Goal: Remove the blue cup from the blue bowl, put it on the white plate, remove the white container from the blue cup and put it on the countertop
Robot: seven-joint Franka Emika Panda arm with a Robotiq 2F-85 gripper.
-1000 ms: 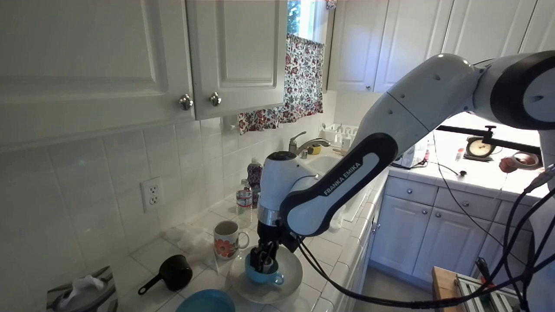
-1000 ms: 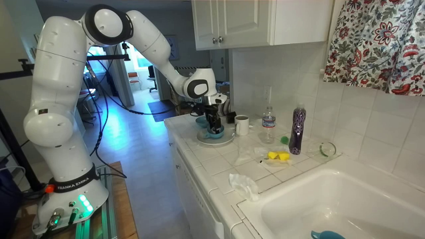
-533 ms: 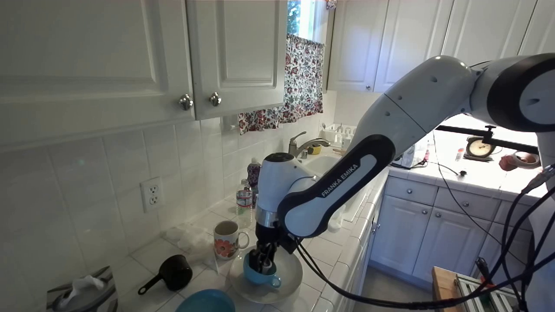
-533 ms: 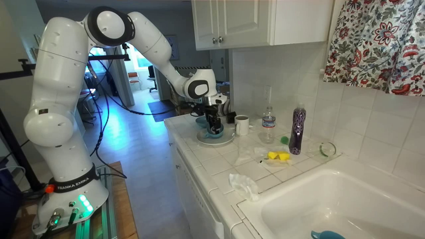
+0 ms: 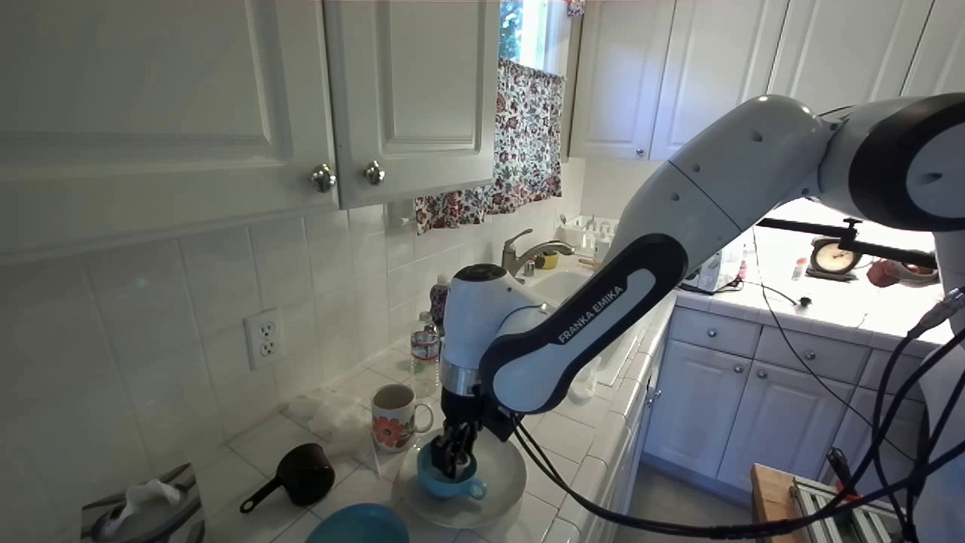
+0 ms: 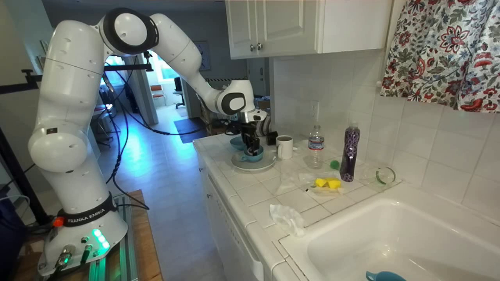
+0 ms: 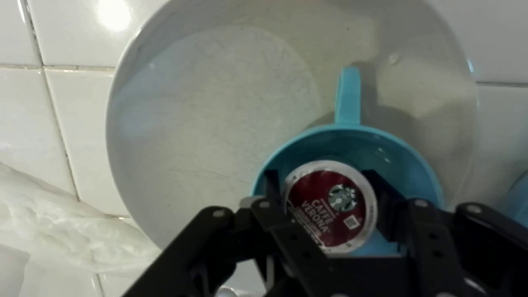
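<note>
Blue cup (image 7: 404, 173) sits on white plate (image 7: 206, 123), off-centre, so not in blue bowl (image 5: 358, 524), which is near the cup, off the plate. Cup transfer looks done IMO; container step is what's in hand.

White container (image 7: 330, 206) (coffee pod, dark red lid, pale rim) is inside the cup, lid facing wrist cam. End effector (image 7: 324, 187) points down into cup, fingers (image 7: 272, 185) apart by approx the container's width, one each side. Can't tell if they're pinching or just straddling, contact hidden. Also can't tell if container rests on cup floor.

Key relation: container lies directly btwn the fingers, so no sideways fix needed AFAICT. Round from above, no long axis seen, so wrist angle shouldn't matter much. Cup wall does: in wrist view one finger is close to cup rim, other has more room. Cup handle (image 7: 348, 95) sticks out square to the finger line, out of the way.

Next, prob: straight up till container is above cup rim, then out past plate, down on surface (image 6: 250, 195). Mug (image 5: 393, 422) stands near cup, just off plate, so IMO set down on cup's other side. Risks: finger catches cup wall & cup tips or drags; sidewall prob slick, could slip.
</note>
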